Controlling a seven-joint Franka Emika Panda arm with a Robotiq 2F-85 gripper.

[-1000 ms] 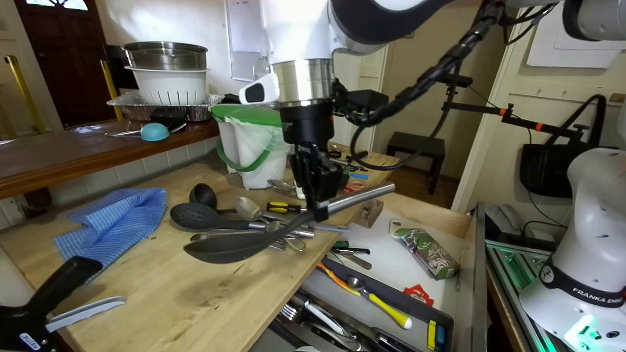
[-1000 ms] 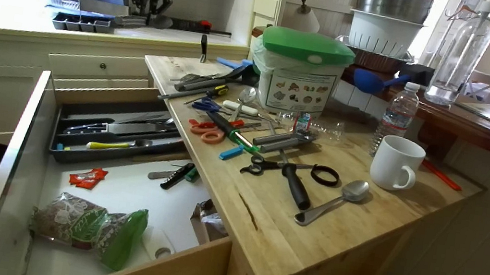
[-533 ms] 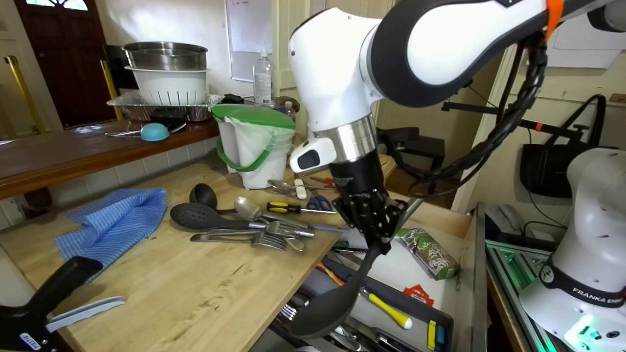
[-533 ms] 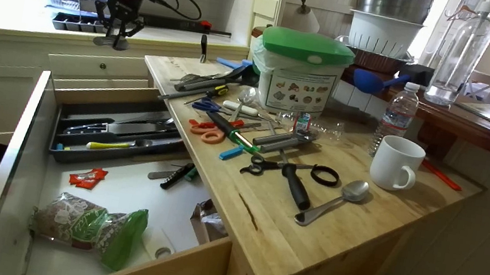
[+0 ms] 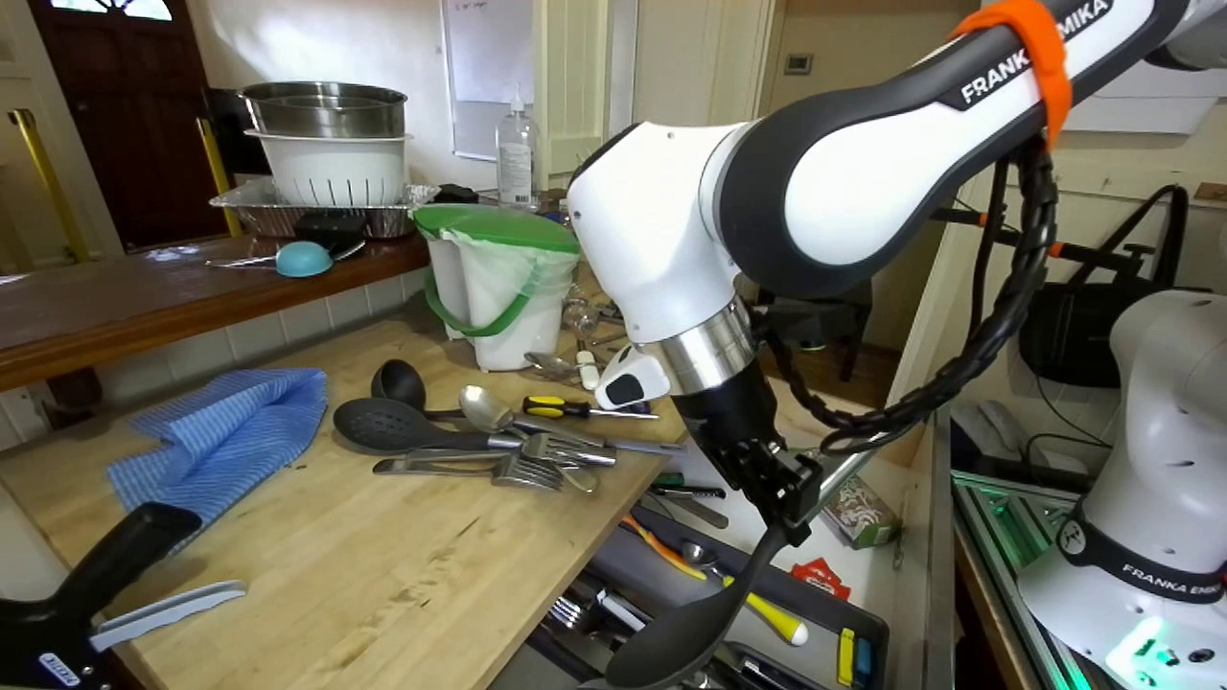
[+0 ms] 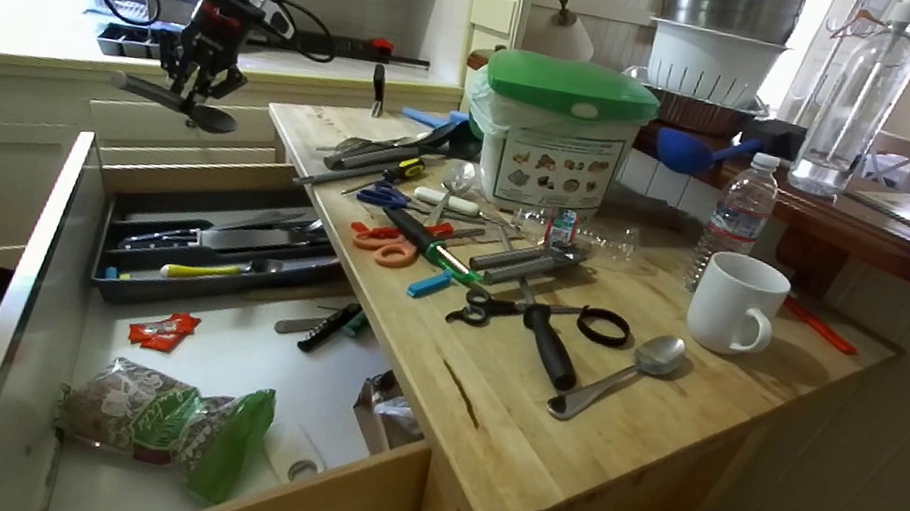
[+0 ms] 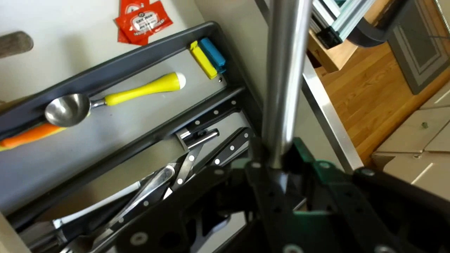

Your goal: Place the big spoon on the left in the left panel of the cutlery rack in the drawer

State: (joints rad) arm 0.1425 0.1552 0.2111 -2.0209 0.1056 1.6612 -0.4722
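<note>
The big spoon's dark head hangs low over the cutlery rack in an exterior view. Its grey handle rises steeply through the wrist view. My gripper is shut on the handle near the head, and the spoon is tilted head down. In an exterior view the gripper and spoon head are above the far end of the open drawer. The rack lies in the drawer with knives, a yellow-handled scoop and clips. My gripper hides part of the rack in the wrist view.
The worktop edge borders the drawer. Several spoons and forks, a screwdriver and a green-lidded bin stand or lie on it. A bag and red packets lie in the drawer beside the rack.
My gripper has carried the spoon from above the worktop across to the drawer and lowered it. The spoon has tilted, its head now pointing down over the rack.
</note>
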